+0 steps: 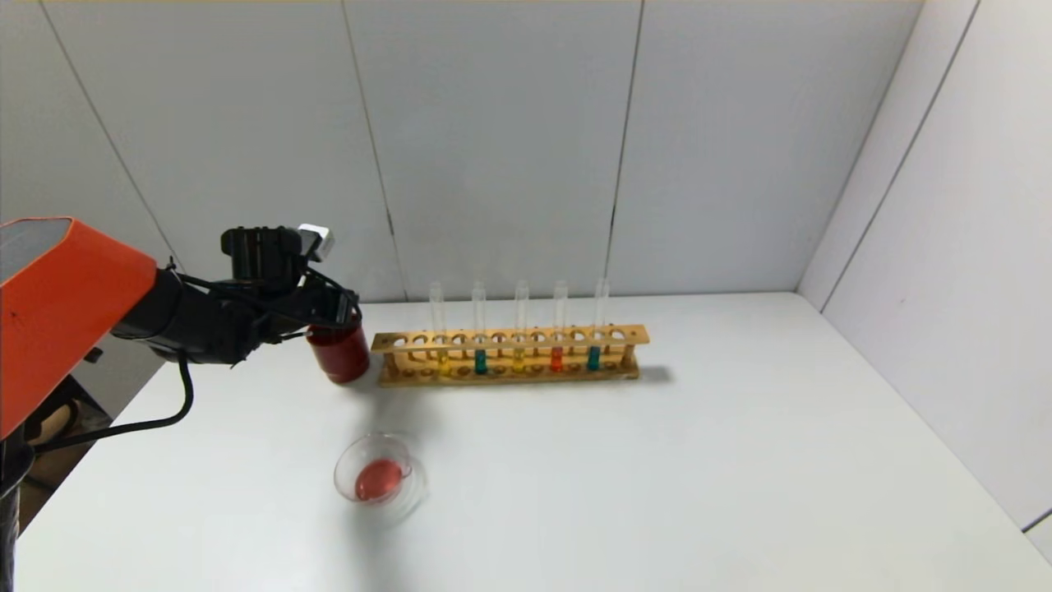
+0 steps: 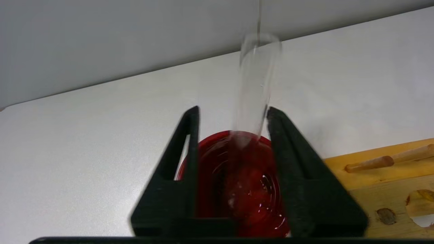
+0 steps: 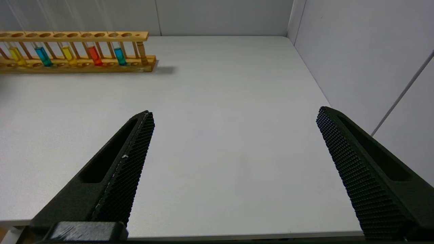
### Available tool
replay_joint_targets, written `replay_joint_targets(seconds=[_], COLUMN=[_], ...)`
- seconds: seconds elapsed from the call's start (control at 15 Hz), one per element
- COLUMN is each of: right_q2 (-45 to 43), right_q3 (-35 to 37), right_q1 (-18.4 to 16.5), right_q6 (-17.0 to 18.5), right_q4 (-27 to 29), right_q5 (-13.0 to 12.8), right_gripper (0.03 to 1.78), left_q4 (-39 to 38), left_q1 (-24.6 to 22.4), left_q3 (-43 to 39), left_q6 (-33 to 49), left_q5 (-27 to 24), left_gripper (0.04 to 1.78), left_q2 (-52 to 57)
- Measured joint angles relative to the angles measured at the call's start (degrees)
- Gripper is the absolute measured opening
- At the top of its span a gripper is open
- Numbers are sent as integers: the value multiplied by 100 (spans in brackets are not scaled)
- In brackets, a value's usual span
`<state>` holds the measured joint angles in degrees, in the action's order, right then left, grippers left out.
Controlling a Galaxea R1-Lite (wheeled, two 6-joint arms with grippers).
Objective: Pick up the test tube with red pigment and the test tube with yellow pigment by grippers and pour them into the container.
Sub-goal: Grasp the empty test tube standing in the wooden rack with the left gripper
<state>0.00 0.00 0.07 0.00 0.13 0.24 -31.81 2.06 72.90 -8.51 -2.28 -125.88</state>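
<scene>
Five tubes stand upright in the wooden rack (image 1: pixel 509 353) at the back of the white table (image 1: pixel 657 477): yellow (image 1: pixel 519 358), red (image 1: pixel 556 358), a second yellow at the left end, and two teal ones. The glass dish (image 1: pixel 380 479), nearer the front, holds red liquid. The left gripper (image 2: pixel 232 113) hangs over the dark red cup (image 1: pixel 339 352) beside the rack, fingers apart, with an empty tube (image 2: pixel 256 81) standing between them in the cup. The right gripper (image 3: pixel 234 118) is spread wide over bare table.
</scene>
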Motion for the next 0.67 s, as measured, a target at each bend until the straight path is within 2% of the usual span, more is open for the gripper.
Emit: replay_joint_targets(seconds=[0.2,0.33,0.47,0.67], right_q2=[0,0,0,0], right_q3=[0,0,0,0], right_q1=[0,0,0,0], right_q6=[0,0,0,0], right_q4=[0,0,0,0], right_q5=[-2,0,0,-2], right_gripper=[175,175,175,175], left_q4=[20,113,427,1274], left_q1=[9,13,22,151], left_q3=[-27,-28,-30,-33], left_q6=[-15,-28,-30,0], left_q5=[55,68,72,134], left_gripper=[135,157,171,175], left_q2=[59,185,463,1128])
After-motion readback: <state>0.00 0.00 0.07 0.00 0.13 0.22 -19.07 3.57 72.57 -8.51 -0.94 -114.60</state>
